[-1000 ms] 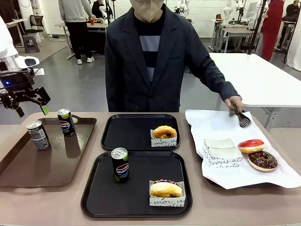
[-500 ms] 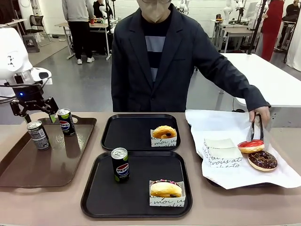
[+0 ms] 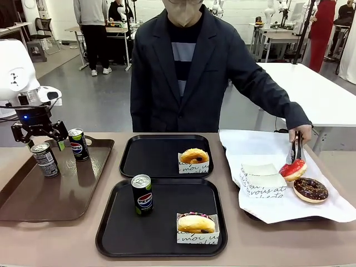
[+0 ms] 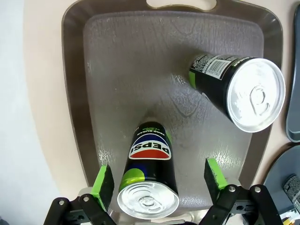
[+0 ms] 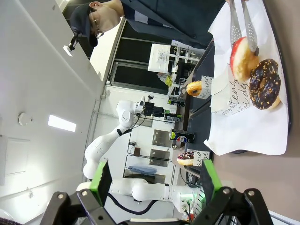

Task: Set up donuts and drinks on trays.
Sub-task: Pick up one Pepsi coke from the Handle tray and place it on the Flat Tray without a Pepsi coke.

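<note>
- Three cans – two (image 3: pixel 44 159) (image 3: pixel 78 144) on the brown tray (image 3: pixel 33 200), one (image 3: pixel 142 194) on the near black tray (image 3: pixel 117 233).
- Four donuts – one sleeved (image 3: pixel 195 223) there, one (image 3: pixel 194 156) on the far black tray (image 3: pixel 150 158), red one (image 3: pixel 293 168) in the person's tongs (image 3: pixel 295 149), chocolate one (image 3: pixel 310 189) on paper (image 3: pixel 250 146).
- Left gripper (image 4: pixel 159 180) spread wide astride a brown-tray can; right gripper (image 5: pixel 154 180) wide, empty.

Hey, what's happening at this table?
A person's hand holds tongs gripping a red-iced donut over the paper. The robot's left gripper, jaws open, flanks the top of a Pepsi can on the brown tray. The near black tray has a can and sleeved donut; the far black tray has just a donut.
</note>
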Robot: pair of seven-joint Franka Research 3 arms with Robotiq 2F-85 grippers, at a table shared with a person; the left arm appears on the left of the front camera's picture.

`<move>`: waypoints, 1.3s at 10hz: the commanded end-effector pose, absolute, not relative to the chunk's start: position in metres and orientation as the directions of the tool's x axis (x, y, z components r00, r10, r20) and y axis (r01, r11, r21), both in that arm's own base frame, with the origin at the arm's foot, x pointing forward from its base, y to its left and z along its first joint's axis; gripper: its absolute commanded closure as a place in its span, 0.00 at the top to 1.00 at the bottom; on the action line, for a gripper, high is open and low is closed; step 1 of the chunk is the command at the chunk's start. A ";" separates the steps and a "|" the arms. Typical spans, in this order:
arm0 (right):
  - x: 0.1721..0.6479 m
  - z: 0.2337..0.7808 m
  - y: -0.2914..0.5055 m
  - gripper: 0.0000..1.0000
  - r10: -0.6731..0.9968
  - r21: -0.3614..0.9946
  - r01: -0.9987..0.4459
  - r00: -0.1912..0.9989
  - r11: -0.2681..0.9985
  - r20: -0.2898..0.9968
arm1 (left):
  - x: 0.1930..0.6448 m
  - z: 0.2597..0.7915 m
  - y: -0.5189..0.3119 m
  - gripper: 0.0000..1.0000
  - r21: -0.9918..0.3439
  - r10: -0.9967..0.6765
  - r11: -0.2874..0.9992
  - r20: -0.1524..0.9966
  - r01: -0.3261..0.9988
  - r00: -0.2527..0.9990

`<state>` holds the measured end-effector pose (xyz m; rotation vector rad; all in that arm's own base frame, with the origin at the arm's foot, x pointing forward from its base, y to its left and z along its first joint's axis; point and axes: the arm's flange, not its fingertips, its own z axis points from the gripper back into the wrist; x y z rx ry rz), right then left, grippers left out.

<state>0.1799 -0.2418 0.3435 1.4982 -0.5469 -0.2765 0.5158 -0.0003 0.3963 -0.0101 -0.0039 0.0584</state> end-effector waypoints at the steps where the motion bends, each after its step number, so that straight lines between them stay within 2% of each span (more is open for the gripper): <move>1: 0.183 0.343 -0.240 1.00 -0.512 0.981 -0.184 0.838 0.064 0.190 | 0.507 0.393 -0.002 1.00 0.009 0.056 0.998 -0.010 -0.056 0.998; 9: 0.183 0.343 -0.240 1.00 -0.512 0.981 -0.184 0.838 0.064 0.190 | 0.501 0.379 0.010 1.00 -0.037 0.041 0.998 -0.017 -0.042 0.999; 10: 0.183 0.343 -0.240 1.00 -0.512 0.981 -0.184 0.838 0.064 0.190 | 0.502 0.380 0.011 0.88 -0.041 0.042 0.998 -0.010 -0.043 0.999; 13: 0.183 0.343 -0.240 1.00 -0.512 0.981 -0.184 0.838 0.064 0.190 | 0.501 0.380 0.012 0.06 -0.049 0.020 0.999 -0.006 -0.021 1.000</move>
